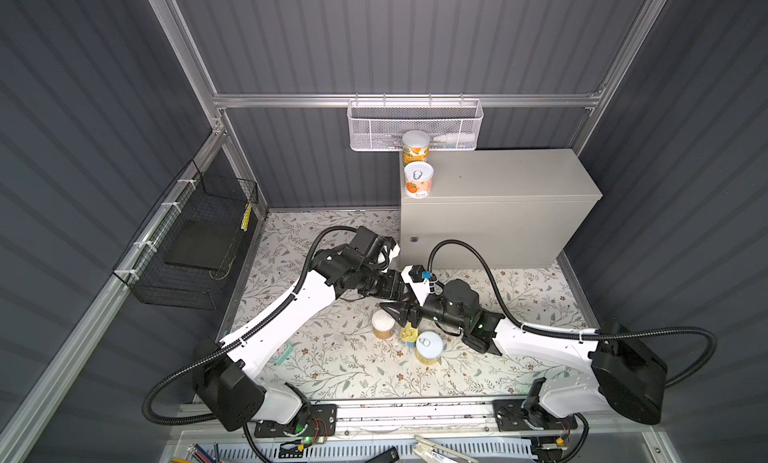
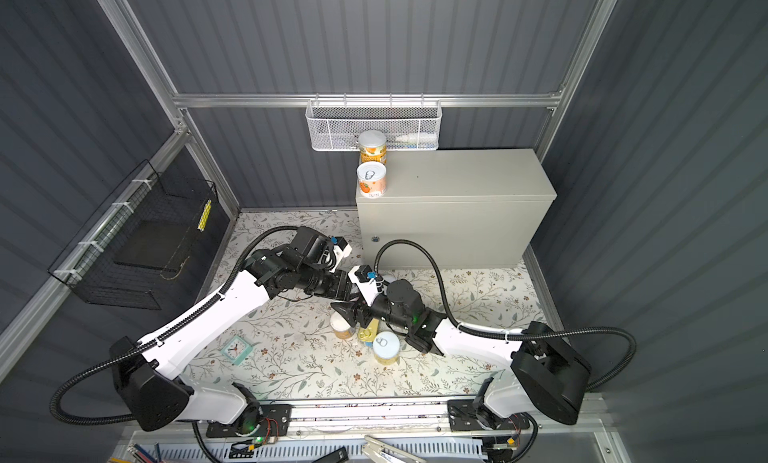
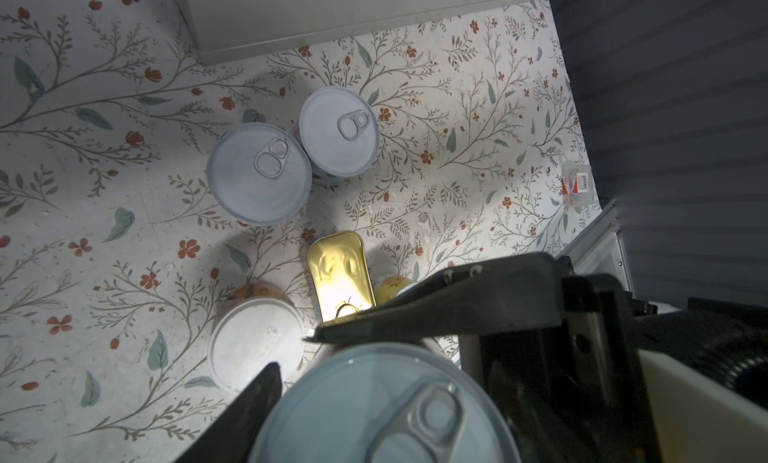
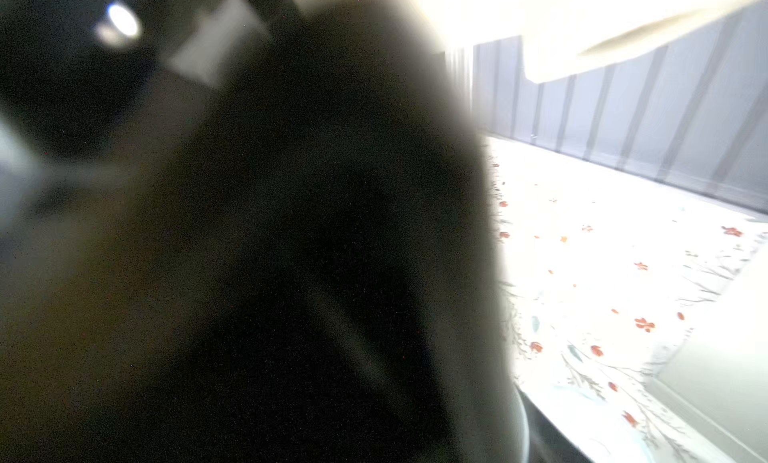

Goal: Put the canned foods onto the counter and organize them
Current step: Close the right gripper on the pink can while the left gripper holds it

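Observation:
Two canned foods stand on the counter (image 1: 498, 178) at its left edge: an orange-labelled one with a white lid (image 1: 415, 147) and a pink one with a pull-tab (image 1: 418, 179). On the floral mat are a white-lidded can (image 1: 383, 324), a flat gold-topped tin (image 1: 409, 332) and a silver-lidded can (image 1: 429, 346). Two more pull-tab cans (image 3: 259, 174) (image 3: 338, 135) stand near the counter's front. My left gripper (image 3: 374, 398) is shut on a pull-tab can (image 3: 382, 415). My right gripper (image 1: 390, 309) reaches in beside it; its wrist view is blocked by something dark, so its jaws are unclear.
A white mesh basket (image 1: 415, 124) hangs on the back rail above the counter. A black wire basket (image 1: 195, 240) hangs on the left wall. A small teal clock (image 2: 235, 349) lies on the mat under the left arm. The two arms cross closely mid-mat.

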You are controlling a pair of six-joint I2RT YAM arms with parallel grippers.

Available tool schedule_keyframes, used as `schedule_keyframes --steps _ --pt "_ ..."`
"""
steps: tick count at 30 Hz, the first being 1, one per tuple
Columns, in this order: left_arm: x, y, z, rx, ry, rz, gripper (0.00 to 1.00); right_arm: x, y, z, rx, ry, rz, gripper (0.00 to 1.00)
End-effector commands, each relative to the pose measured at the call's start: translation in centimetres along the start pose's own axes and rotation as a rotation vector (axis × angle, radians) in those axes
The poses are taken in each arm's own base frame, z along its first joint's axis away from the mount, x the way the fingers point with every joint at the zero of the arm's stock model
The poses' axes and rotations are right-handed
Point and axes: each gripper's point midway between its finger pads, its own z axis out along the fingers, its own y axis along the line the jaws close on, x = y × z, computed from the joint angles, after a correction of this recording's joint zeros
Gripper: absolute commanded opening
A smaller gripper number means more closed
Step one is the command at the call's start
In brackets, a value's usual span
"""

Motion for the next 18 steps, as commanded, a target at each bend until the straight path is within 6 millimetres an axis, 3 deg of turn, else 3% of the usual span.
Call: schedule_keyframes --steps 1,10,12,14,18 --pt "-1.02 -1.20 -0.59 0.036 -0.039 0.019 0.59 -2.08 -1.20 -0.19 0.075 -0.063 0.002 0.67" --pt "-1.65 -1.19 -0.05 0.033 -0.043 0.031 0.66 -2.61 -1.19 -0.72 0.080 -0.089 0.025 0.65" --pt "-1.71 -1.08 -0.09 0.026 -0.047 0.031 0.76 -2.53 -1.21 -0.71 0.081 -0.086 0.025 0.65" --pt "-1.78 -1.05 -0.28 0.022 -0.054 0.034 0.99 -2.43 -1.24 -0.66 0.081 -0.081 0.024 0.64" --pt "-1.96 -0.79 -0.95 -0.001 -0.082 0.038 1.00 -2.73 -1.27 -0.77 0.085 -0.093 0.037 0.64"
